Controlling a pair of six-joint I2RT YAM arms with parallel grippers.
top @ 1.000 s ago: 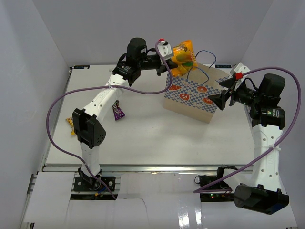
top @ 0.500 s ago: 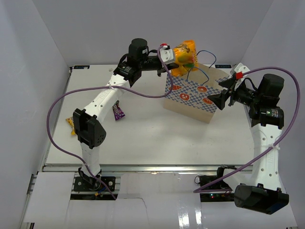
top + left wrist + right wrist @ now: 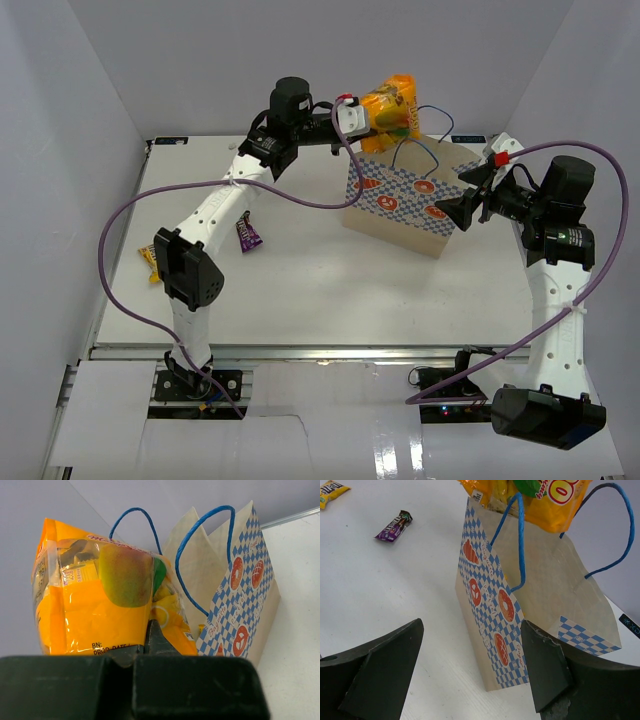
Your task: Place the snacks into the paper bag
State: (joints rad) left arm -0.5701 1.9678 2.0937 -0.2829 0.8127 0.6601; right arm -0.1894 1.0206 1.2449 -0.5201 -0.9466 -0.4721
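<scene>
Now you're pinching the likely light, slippery orange crinkly bag (image 3: 390,104) by its edge in the left gripper (image 3: 354,113); right gripper (image 3: 464,203) gaping open.

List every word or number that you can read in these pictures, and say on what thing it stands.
"BN:" and "PROD. DATE" on the orange bag.
"Baguette", probably, on the paper bag.
"m&m's", probably, on the yellow packet.
Purple packet: print too blurred to read.
</scene>
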